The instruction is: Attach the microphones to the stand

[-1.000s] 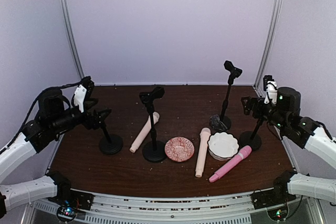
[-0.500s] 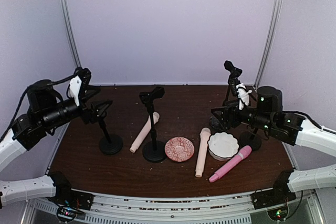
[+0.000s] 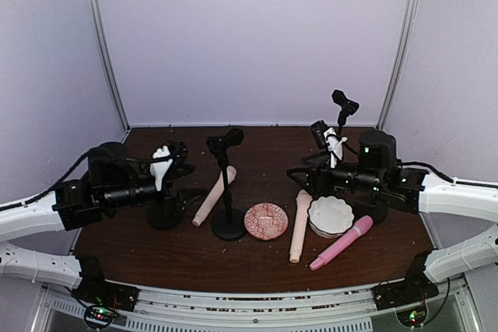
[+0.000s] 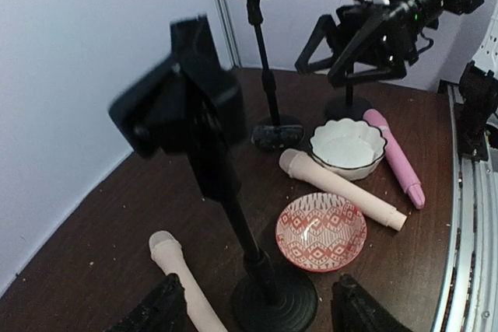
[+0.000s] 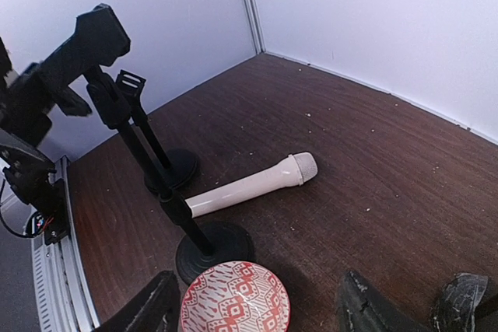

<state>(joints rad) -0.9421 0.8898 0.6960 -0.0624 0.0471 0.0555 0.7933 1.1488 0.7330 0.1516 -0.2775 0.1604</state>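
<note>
While all three microphones are lying flat on the table (image 3: 156, 254) and no clip is holding one yet, both arms are reaching inward with nothing in hand. The left claw (image 3: 187, 175) is hanging wide open and empty near the cream microphone (image 3: 212, 197), which is lying between the left stand (image 3: 164, 214) and the middle stand (image 3: 228, 192). The right claw (image 3: 296, 179) is likewise gaping and gripping nothing, hovering close above the head of the second cream microphone (image 3: 299, 227). The pink microphone (image 3: 341, 243) is resting at the front right, just beside the white bowl (image 3: 331, 215).

The step in hand is looking like the first pick-up. A good grasp is going across the slim handle, not the rounded head, leaving the tail end free for sliding into a clip. The red dish (image 3: 266, 221) and the bowl are crowding the second cream microphone on either side, so spread fingers are risking a knock there. The stands are looking light and top-heavy, so any brushing arm may be tipping one.
</note>
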